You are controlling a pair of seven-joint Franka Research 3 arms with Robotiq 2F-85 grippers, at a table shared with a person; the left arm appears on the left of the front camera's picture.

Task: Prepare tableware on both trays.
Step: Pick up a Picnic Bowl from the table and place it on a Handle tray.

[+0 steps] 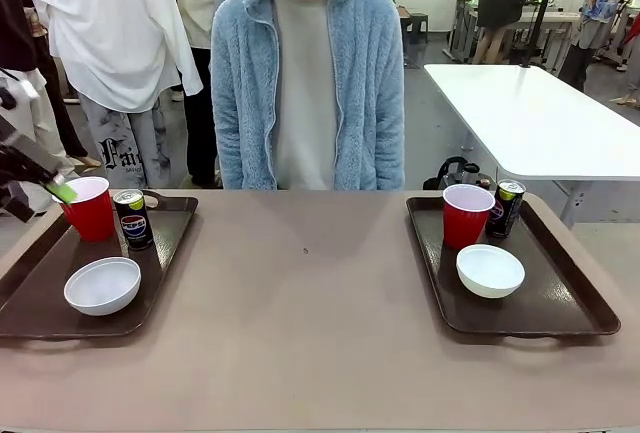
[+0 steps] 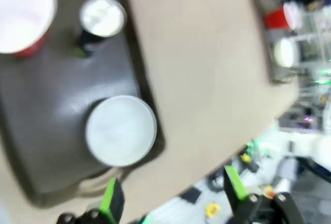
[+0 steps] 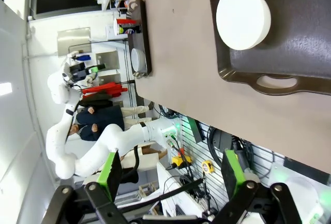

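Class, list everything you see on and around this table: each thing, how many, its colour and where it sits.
trays: two, dark brown, one at the table's left end, one at its right end
red cups: two, white inside, far part of each tray
cans: two, dark, beside each cup
bowls: two, white, near part of each tray
table: one, tan
person: one, pale blue fleece, far side
left gripper: open, by the left cup
right gripper: open, off the table's near edge
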